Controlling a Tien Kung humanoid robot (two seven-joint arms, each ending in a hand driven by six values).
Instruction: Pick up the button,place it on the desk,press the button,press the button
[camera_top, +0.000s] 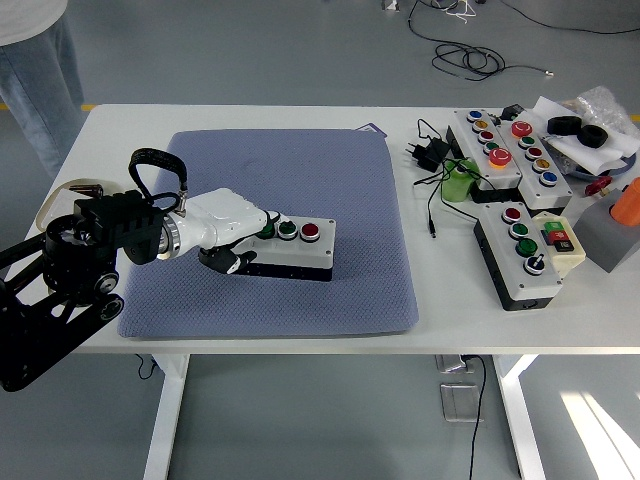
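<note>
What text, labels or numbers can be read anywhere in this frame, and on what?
None is legible.
Green and red block on the near right button box: pale marks, too small to read.
Button box under the left robot hand: no readable label.

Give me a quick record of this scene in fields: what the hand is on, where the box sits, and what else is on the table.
Active hand: left hand, white, fingers resting on the left end of the button box
Button box: white top, black base, two green buttons and one red button visible
Support: box lies on a blue-grey cushion pad on the white table
Right hand: not in view
Right side of table: other button boxes, a black power adapter, a green roll
Person: standing at far left corner, hands not on table
</note>
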